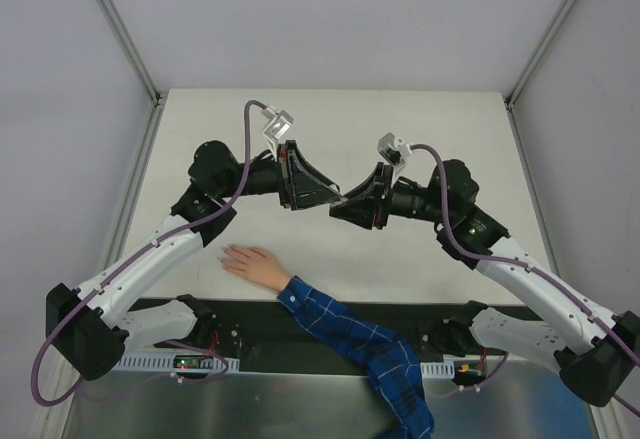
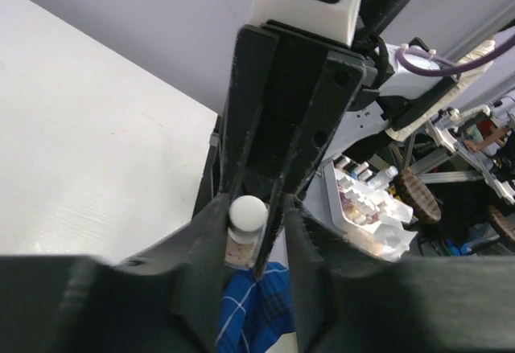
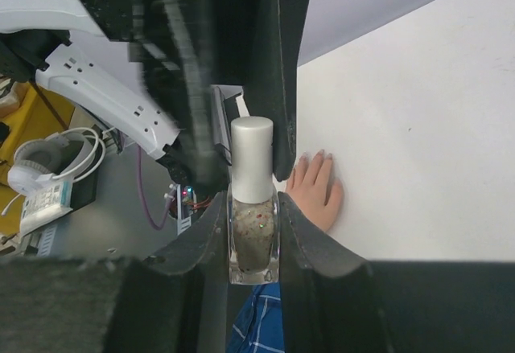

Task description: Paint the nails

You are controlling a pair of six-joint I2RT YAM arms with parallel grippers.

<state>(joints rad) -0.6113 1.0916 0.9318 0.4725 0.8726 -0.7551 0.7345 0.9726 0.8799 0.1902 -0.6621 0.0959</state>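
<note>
White tabletop [image 1: 330, 119], grey walls [image 1: 330, 19]; right jaws clamp the bottle [image 3: 254, 236], left jaws' grip cannot be told.

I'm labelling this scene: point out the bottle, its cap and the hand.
bottle [image 3: 254, 244]: right wrist view, glass body.
cap [image 3: 252, 160]: right wrist view, its white side.
hand [image 1: 250, 262]: top external view, back of hand.

Pale grey panels [image 1: 330, 19] close in the white worktop [image 1: 330, 119] on three sides, with aluminium posts [image 1: 122, 29] at the far corners. A black strip [image 1: 255, 334] and brushed metal sheet [image 1: 300, 409] edge the near side. The light is soft and even. White headphones [image 3: 28, 174] lie among clutter beyond.
</note>
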